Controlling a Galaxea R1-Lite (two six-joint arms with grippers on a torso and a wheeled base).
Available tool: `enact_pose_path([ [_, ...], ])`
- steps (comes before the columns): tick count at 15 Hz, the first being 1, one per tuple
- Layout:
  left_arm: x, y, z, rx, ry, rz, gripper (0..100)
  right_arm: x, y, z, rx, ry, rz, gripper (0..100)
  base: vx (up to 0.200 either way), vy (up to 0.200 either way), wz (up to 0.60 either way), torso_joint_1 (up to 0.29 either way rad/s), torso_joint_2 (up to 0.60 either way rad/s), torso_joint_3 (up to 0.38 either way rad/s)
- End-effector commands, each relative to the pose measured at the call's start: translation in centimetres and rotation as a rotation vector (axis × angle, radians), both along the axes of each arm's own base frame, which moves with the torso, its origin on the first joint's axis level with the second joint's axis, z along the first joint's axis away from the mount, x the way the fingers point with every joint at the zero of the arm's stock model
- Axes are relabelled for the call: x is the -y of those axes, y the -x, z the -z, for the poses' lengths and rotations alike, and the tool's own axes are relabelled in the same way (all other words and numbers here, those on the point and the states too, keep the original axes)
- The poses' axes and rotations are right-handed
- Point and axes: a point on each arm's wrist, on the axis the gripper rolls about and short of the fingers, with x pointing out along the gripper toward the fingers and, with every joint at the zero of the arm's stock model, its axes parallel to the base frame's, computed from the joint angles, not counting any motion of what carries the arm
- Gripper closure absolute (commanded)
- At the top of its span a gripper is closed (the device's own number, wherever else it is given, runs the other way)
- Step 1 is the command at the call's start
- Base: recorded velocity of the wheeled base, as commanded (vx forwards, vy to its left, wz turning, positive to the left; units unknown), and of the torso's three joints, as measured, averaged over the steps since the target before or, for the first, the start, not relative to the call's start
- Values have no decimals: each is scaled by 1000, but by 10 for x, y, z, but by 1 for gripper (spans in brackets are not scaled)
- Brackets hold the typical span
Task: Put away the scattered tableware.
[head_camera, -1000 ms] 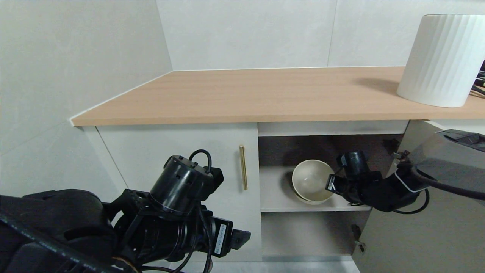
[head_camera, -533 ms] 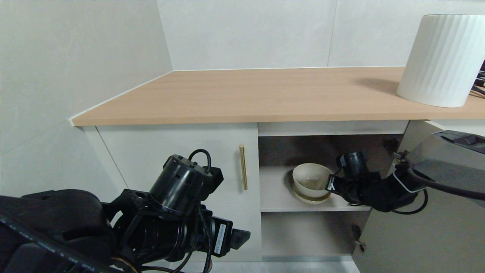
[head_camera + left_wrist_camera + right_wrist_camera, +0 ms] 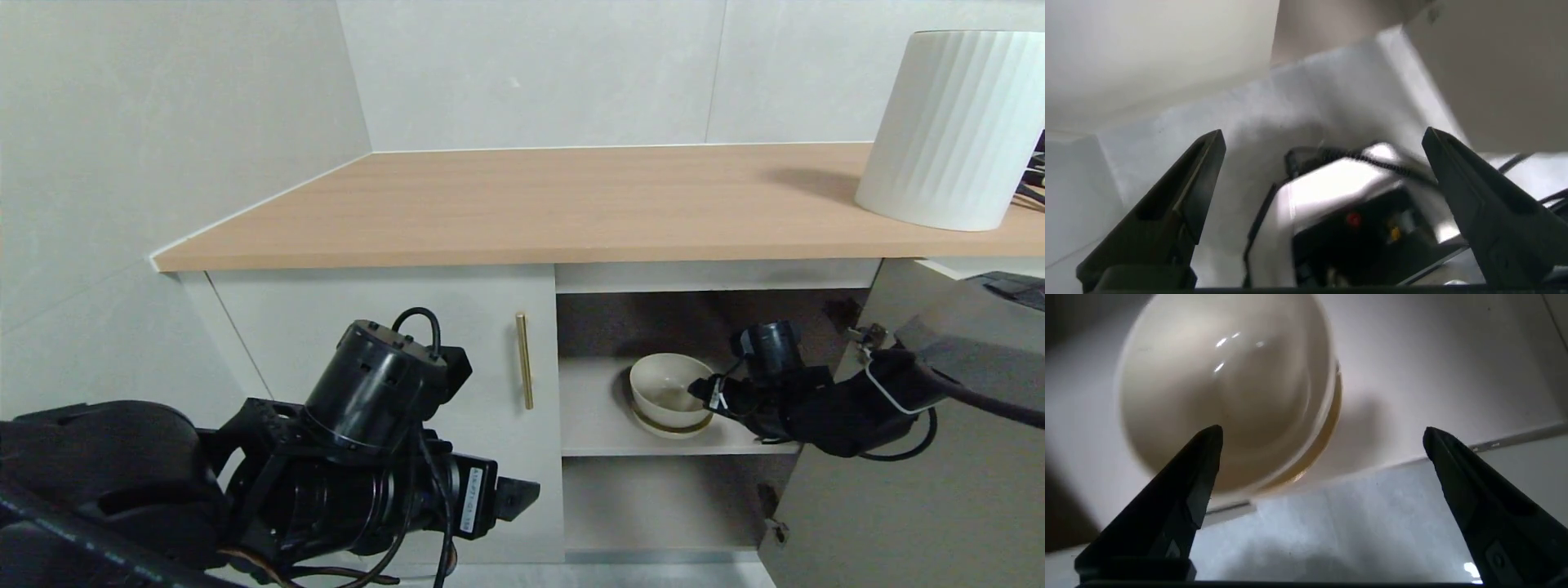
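A wooden tabletop carries a white ribbed cylinder at its right end. Below it, the left cabinet door is closed and bears an upright brass handle. The right door is swung open, baring a shelf.

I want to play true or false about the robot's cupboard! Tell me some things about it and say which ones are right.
1. The bowl is in the cupboard, on the upper shelf. True.
2. The right end effector is shut on the bowl. False: it is open, and the bowl is not clamped.
3. The white ribbed container stands on the countertop. True.
4. The left cabinet door is open. False: it is shut. The right side is the open one.
5. The left end effector holds a spoon. False: it is open and empty.
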Motion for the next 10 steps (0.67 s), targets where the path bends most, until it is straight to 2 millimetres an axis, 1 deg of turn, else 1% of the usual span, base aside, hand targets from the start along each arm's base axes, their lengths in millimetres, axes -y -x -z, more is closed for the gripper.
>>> enact_pose_path([
  [1, -3, 1, -8, 22, 24, -8, 0, 0, 14, -28, 45, -17, -22, 0, 0, 0, 0, 0, 0, 0],
  [2, -24, 8, -39, 106, 110, -63, 0, 3, 69, -94, 62, -59, -182, 0, 0, 0, 0, 0, 0, 0],
  [3, -38, 17, -55, 165, 146, -77, 0, 3, 100, -125, 57, -96, -274, 0, 0, 0, 0, 0, 0, 0],
  [4, -47, 25, -62, 193, 156, -77, 0, 2, 116, -137, 44, -103, -307, 0, 0, 0, 0, 0, 0, 0],
  [5, -58, 31, -66, 222, 154, -86, 0, 2, 132, -143, 26, -99, -332, 0, 0, 0, 0, 0, 0, 0],
  [6, -63, 35, -69, 243, 153, -89, 0, 0, 145, -145, 21, -97, -360, 0, 0, 0, 0, 0, 0, 0],
  [8, -73, 39, -72, 263, 161, -118, 0, 2, 170, -150, 16, -92, -398, 0, 0, 0, 0, 0, 0, 0],
  [9, -77, 37, -71, 262, 157, -139, 0, 7, 184, -149, -8, -90, -417, 0, 0, 0, 0, 0, 0, 0],
  [10, -78, 38, -69, 256, 149, -144, 0, 12, 194, -145, -36, -82, -417, 0, 0, 0, 0, 0, 0, 0],
])
